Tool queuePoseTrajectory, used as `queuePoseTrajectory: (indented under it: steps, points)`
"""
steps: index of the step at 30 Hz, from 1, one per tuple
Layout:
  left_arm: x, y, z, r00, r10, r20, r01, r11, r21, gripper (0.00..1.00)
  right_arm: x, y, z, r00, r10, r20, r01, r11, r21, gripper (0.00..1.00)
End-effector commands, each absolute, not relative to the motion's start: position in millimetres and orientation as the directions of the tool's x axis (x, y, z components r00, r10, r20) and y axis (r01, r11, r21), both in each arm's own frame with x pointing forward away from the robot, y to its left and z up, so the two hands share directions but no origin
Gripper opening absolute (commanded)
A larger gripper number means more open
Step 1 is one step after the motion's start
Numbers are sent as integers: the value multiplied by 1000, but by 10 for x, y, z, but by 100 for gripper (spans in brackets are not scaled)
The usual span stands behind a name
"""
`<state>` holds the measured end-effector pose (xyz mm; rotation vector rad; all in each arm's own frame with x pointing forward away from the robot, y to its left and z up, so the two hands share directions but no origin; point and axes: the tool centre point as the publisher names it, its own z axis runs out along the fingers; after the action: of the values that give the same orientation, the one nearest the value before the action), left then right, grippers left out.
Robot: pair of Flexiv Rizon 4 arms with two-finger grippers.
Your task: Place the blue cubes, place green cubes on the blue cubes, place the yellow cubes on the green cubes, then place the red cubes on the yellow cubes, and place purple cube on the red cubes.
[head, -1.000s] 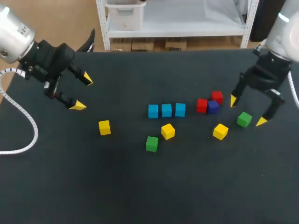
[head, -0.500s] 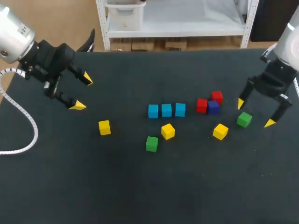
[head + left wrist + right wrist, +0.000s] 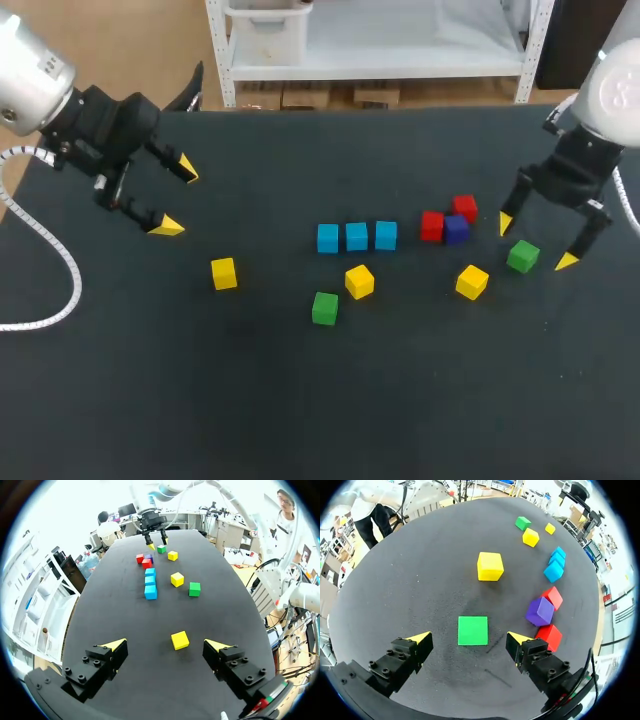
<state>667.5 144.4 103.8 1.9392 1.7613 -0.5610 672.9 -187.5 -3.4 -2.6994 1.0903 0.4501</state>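
A green cube [image 3: 324, 308] and yellow cubes [image 3: 359, 281] lie nearest the robot, three blue cubes [image 3: 357, 237] in a row just beyond. The right gripper [image 3: 536, 242] hangs open over a second green cube [image 3: 522, 256]; the left gripper [image 3: 173, 197], open and empty, hangs well apart.

The table [image 3: 300, 400] before me is a broad, flat top of matte black, faintly grainy up close. Its far edge runs straight across. Light falls evenly on it, bright and soft, casting only weak shadows.
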Motion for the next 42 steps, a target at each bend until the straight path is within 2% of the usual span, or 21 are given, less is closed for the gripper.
queuePoseTrajectory:
  steps: [1, 2, 3, 5, 8, 10, 11, 12, 19, 24, 26, 32, 42]
  points:
    - [6672, 1454, 1028, 102, 806, -583, 995, -78, 66, 100, 6759, -1849, -36, 685, -637, -353, -696, -716, -58, 83]
    - [6672, 1454, 1028, 102, 806, -583, 995, -78, 66, 100, 6760, -1845, -35, 687, -635, -353, -692, -720, -53, 72]
    - [6672, 1454, 1028, 102, 806, -583, 995, -78, 66, 100, 6760, -1838, -35, 689, -634, -352, -690, -722, -50, 47]
    - [6672, 1454, 1028, 102, 806, -583, 995, -78, 66, 100, 6758, -1820, -32, 694, -629, -349, -682, -730, -39, 37]
    - [6672, 1454, 1028, 102, 806, -583, 995, -78, 66, 100, 6743, -1784, -34, 705, -620, -343, -668, -744, -28, 31]
    - [6672, 1454, 1028, 102, 806, -583, 995, -78, 66, 100, 6742, -1777, -39, 707, -618, -344, -665, -746, -25, 24]
    - [6672, 1454, 1028, 102, 806, -583, 995, -78, 66, 100, 6742, -1773, -44, 708, -618, -344, -664, -748, -23, 16]
    - [6672, 1454, 1028, 102, 806, -583, 995, -78, 66, 100, 6741, -1769, -48, 708, -617, -343, -663, -748, -23, 0]
    - [6672, 1454, 1028, 102, 806, -583, 995, -78, 66, 100, 6664, -1719, 109, 647, -669, -365, -729, -683, -40, 0]
    - [6672, 1454, 1028, 102, 806, -583, 995, -78, 66, 100, 6626, -1712, 298, 341, -861, -378, -936, -347, -53, 0]
    - [6672, 1454, 1028, 102, 806, -583, 995, -78, 66, 100, 6598, -1638, 379, 227, -887, -402, -973, -221, -63, 0]
    - [6672, 1454, 1028, 102, 806, -583, 995, -78, 66, 100, 6576, -1331, 548, 31, -875, -484, -995, 17, -94, 0]
    - [6672, 1454, 1028, 102, 806, -583, 995, -78, 66, 100, 6748, -794, 685, 23, -880, -475, -996, 21, -87, 0]
